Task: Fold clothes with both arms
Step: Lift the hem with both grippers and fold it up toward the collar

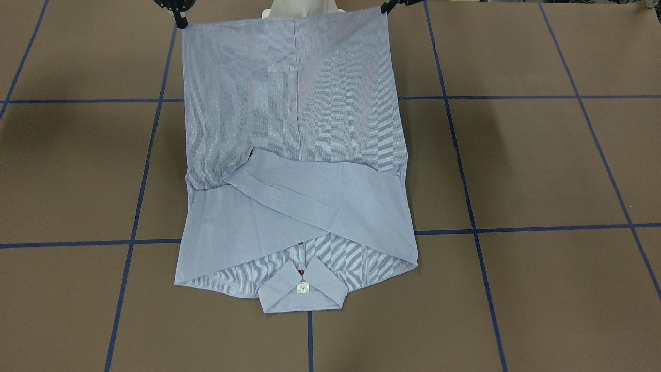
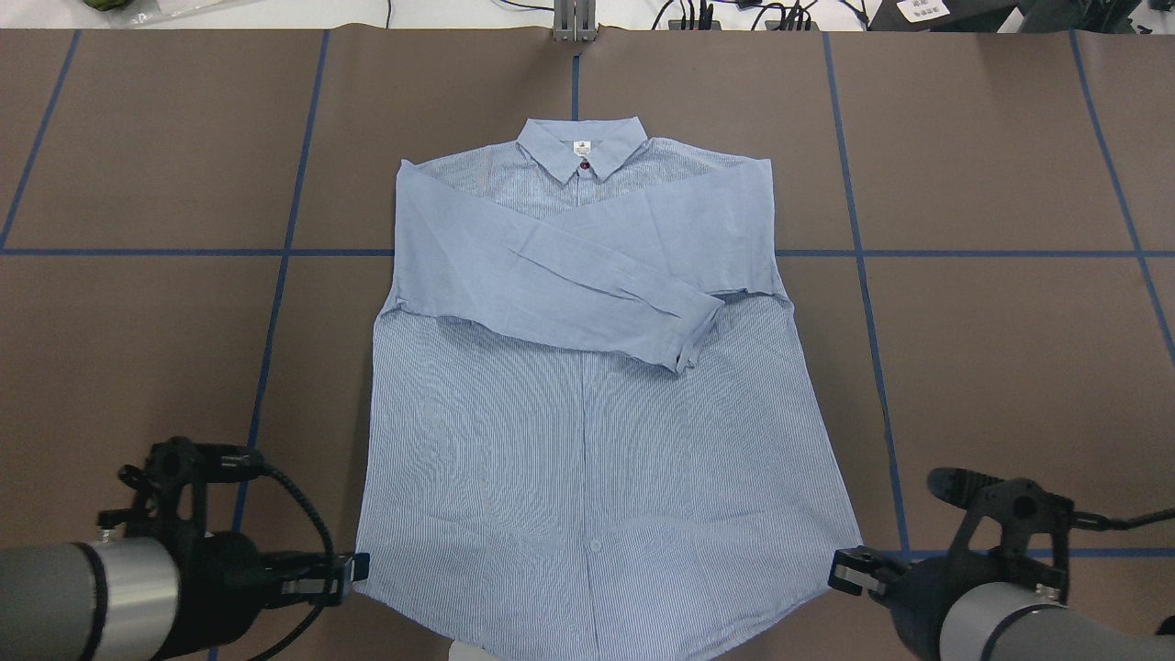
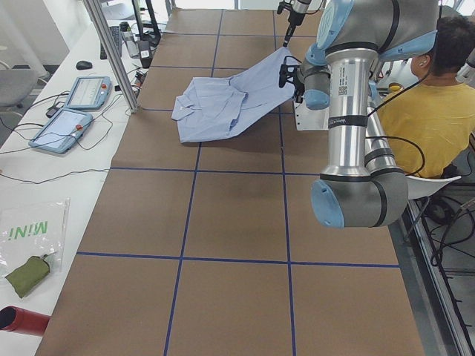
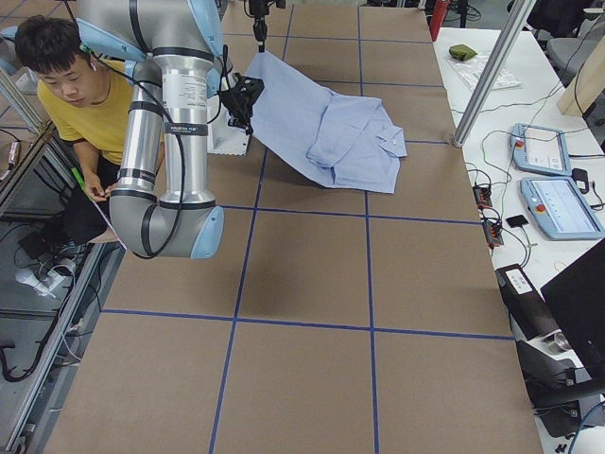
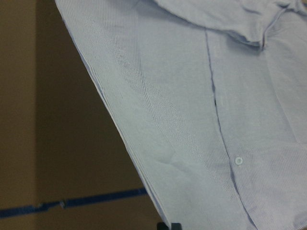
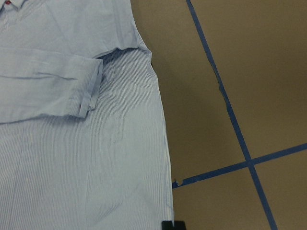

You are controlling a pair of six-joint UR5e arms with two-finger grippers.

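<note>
**A:** Quick one: where's the shirt [image 2: 587, 431] vs the jaws?

**B:** Far half lies flat on the table [image 2: 1010, 367], collar [image 2: 580, 147] pointing away from the robot, both sleeves [image 2: 569, 275] crossed over the chest. Long axis runs collar-to-hem, straight out from the base, approx on the ctr tape line.

**A:** And the near end?

**B:** Hem [image 2: 643, 633] is on the robot's side. Your left gripper [image 2: 353, 567] has the hem corner on its side and the right gripper [image 2: 840, 569] has the other. Both sets of jaws are clenched on cloth. Side views show that end lifted off the table, fabric sloping down to the part w/ the sleeves.

**A:** So which way does the rest lie?

**B:** All of it fwd of the jaws, away from the base. Neither arm is nearer. They sit level w/ each other, one per corner, hem held spread btwn them.

**A:** Next move, you reckon?

**B:** My guess: carry the hem fwd over the sleeves toward the collar. You'd want both arms moving parallel along that long axis at the same pace, or the fold line skews. Watch the cuff [image 2: 688, 335]. It lies nearest the hem, so it's prob. the first thing to get dragged.
</note>
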